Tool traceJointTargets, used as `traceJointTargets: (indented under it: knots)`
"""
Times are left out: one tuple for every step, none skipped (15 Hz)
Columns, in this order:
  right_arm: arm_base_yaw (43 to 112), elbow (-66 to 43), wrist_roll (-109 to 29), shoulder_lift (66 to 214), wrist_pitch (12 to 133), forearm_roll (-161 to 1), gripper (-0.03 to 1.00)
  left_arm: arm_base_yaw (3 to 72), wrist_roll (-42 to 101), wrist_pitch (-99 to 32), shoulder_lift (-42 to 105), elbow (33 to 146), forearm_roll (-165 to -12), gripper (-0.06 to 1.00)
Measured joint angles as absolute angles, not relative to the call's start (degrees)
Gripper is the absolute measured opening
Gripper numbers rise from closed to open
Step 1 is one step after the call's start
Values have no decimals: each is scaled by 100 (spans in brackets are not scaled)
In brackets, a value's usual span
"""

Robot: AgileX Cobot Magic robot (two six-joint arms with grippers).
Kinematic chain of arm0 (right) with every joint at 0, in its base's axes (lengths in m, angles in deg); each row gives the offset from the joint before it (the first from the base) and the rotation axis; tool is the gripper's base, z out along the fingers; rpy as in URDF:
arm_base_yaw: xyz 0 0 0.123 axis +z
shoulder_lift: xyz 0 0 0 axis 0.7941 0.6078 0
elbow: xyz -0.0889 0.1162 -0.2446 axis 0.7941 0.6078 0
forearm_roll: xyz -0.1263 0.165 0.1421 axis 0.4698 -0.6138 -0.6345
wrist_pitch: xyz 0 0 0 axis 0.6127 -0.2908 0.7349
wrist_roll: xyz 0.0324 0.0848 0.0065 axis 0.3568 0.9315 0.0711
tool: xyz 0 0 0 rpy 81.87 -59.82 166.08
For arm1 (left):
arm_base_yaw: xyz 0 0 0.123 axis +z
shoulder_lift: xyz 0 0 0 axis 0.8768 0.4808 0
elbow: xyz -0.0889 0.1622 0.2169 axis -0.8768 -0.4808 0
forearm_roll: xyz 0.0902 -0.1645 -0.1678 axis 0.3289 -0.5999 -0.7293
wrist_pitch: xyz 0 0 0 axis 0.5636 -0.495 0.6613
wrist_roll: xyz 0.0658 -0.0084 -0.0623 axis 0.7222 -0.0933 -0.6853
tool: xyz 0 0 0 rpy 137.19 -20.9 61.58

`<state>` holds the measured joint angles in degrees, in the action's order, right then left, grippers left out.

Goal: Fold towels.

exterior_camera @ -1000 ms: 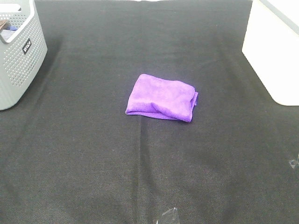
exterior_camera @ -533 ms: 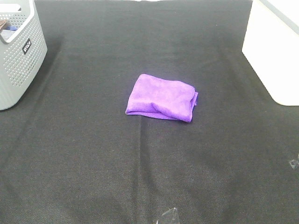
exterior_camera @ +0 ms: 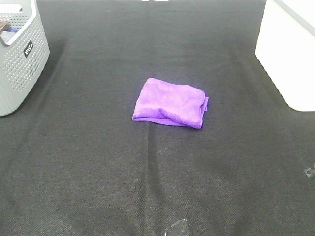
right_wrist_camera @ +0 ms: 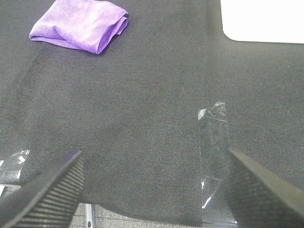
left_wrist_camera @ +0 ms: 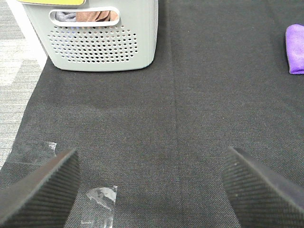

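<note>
A purple towel point(exterior_camera: 171, 102) lies folded into a small rectangle at the middle of the black cloth table. It also shows in the right wrist view point(right_wrist_camera: 78, 24) and at the edge of the left wrist view point(left_wrist_camera: 295, 42). Neither arm shows in the high view. My left gripper point(left_wrist_camera: 151, 185) is open and empty, held over the table's left front, far from the towel. My right gripper point(right_wrist_camera: 153, 185) is open and empty over the table's right front edge.
A grey perforated basket point(exterior_camera: 18, 54) with cloth inside stands at the back left; it also shows in the left wrist view point(left_wrist_camera: 102, 35). A white box point(exterior_camera: 290, 49) stands at the back right. Bits of clear tape point(right_wrist_camera: 213, 142) stick to the cloth near the front.
</note>
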<state>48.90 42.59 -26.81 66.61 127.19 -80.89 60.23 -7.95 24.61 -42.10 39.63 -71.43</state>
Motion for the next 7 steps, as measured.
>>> traceJointTargets:
  knots:
    - [4890, 4259, -2681, 6661, 12719, -8089, 76, 6023, -795, 2461, -4210, 3963, -7143, 76]
    - [4890, 4259, -2681, 6661, 12719, -8089, 76, 6023, -795, 2461, -4210, 3963, -7143, 76]
    - [4890, 4259, -2681, 6661, 12719, -8089, 76, 6023, -795, 2461, -4210, 3963, -7143, 76]
    - [4890, 4259, -2681, 6661, 12719, -8089, 76, 6023, -795, 2461, -4210, 3963, -7143, 76]
    - [4890, 4259, -2681, 6661, 12719, -8089, 76, 6023, -795, 2461, -4210, 3963, -7143, 76]
    - [4890, 4259, -2681, 6661, 12719, -8089, 76, 6023, -795, 2461, -4210, 3963, -7149, 76]
    - [4890, 4259, -2681, 6661, 12719, -8089, 76, 6023, -795, 2461, -4210, 3963, -7149, 76]
